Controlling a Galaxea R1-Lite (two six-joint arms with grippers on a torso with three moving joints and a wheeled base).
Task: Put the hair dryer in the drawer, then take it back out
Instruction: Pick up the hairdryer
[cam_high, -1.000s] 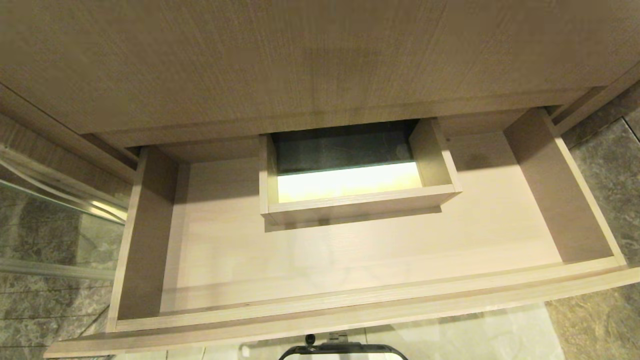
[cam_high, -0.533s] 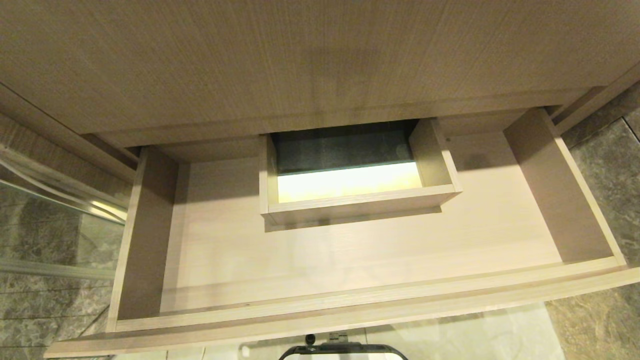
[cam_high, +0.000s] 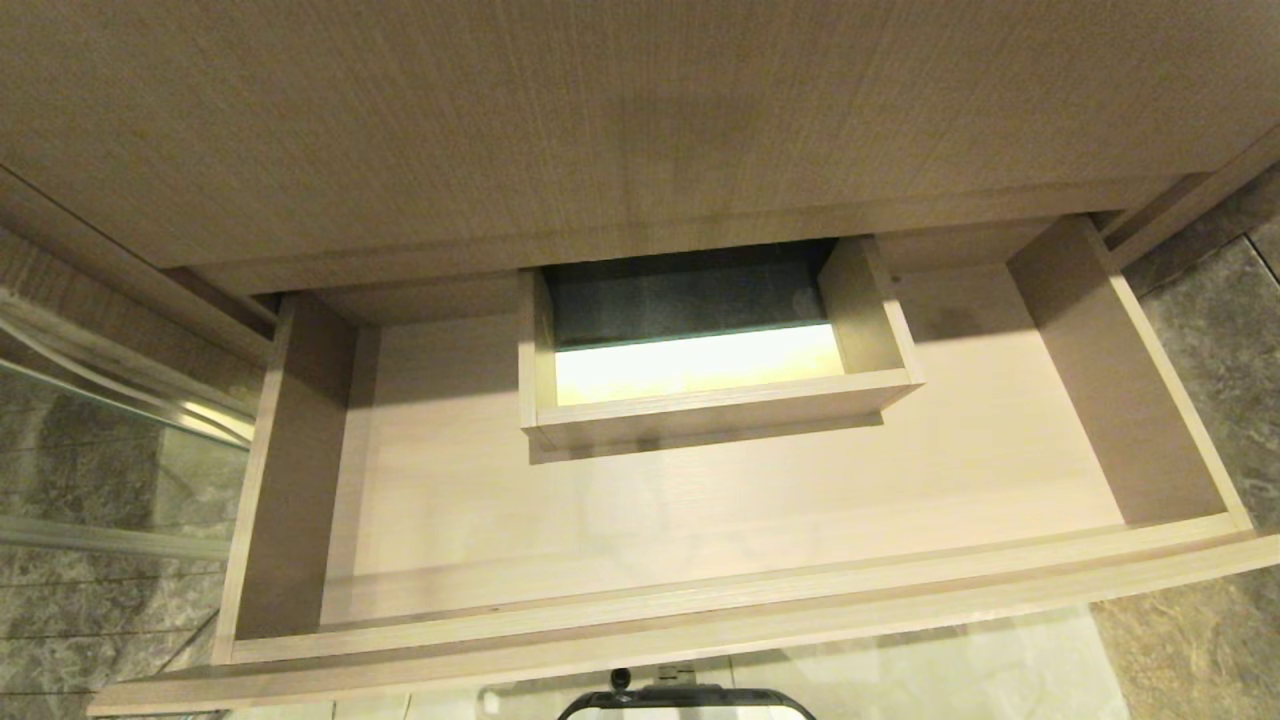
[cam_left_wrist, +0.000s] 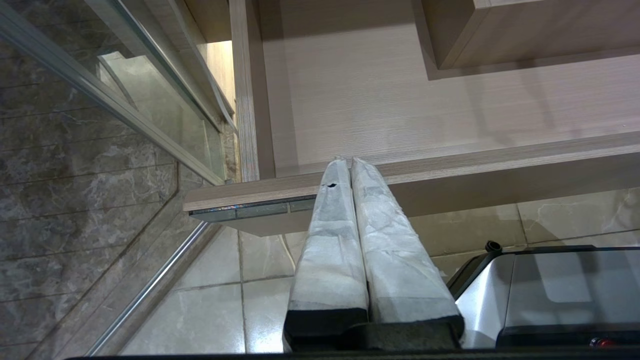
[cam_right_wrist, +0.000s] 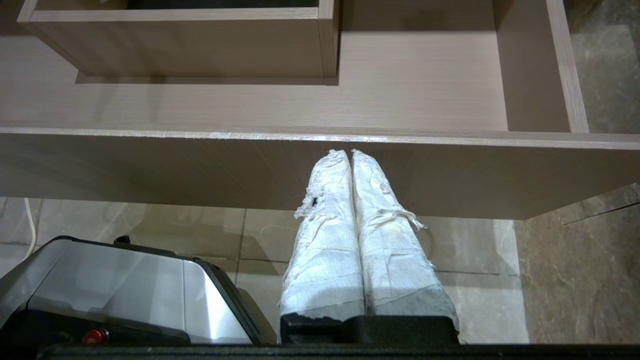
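- We see the drawer (cam_high: 700, 510) pulled out toward us from under the taller wood panel (cam_high: 600, 130) that stands above and behind it.
- At the drawer's rear centre sits the boxed cutout (cam_high: 700, 400), with open drawer bottom to its left, right and front.
- Left of the drawer runs a glass panel (cam_high: 110, 400); tiled floor (cam_high: 1200, 640) lies to the right and below.
- The robot's base (cam_high: 685, 700) sits on the floor just before the drawer front, near its middle.
- The left gripper (cam_left_wrist: 348, 161) hangs before the front's left end, the right gripper (cam_right_wrist: 348, 152) before its right part, both outside the drawer.
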